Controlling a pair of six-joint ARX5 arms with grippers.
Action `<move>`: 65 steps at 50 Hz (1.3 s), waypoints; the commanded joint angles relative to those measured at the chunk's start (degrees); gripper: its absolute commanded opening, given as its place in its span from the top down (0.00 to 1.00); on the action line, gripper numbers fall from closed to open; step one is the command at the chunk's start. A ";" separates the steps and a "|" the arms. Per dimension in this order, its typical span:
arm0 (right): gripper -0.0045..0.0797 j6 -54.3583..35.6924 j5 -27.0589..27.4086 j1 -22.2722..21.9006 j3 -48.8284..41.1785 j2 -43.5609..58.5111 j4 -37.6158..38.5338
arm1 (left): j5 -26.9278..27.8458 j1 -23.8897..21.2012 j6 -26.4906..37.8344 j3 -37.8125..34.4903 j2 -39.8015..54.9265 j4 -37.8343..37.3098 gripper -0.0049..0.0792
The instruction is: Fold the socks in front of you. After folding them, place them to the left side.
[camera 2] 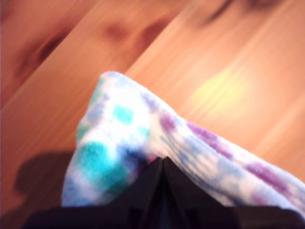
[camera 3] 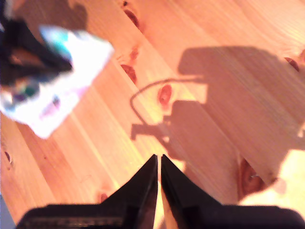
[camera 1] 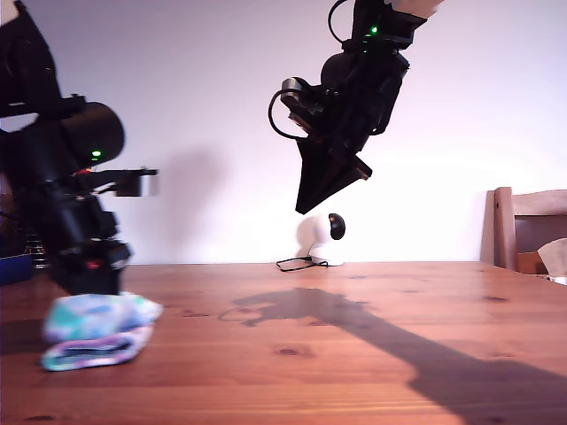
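Note:
The socks (camera 1: 97,329) are a folded bundle of white fleece with teal, blue and purple patches, lying on the wooden table (camera 1: 354,354) at the exterior view's left. My first gripper (camera 1: 92,285) comes down onto the bundle's top. In the first wrist view its fingers meet at one point (camera 2: 162,161), pinching the socks (camera 2: 138,129). My second gripper (camera 1: 306,205) hangs high above the middle of the table, shut and holding nothing. The second wrist view shows its fingertips (camera 3: 158,160) over bare wood, with the socks (camera 3: 57,81) blurred and far off.
A small white round device (camera 1: 317,237) with a black cable sits at the table's far edge. A wooden chair (camera 1: 527,226) stands at the exterior view's right. A blue object (camera 1: 12,266) shows at the exterior view's left edge.

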 commanded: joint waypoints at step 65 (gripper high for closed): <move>0.96 -0.28 -3.50 -1.57 0.20 0.15 1.75 | 3.02 6.93 -2.54 -2.75 -12.28 -6.84 0.96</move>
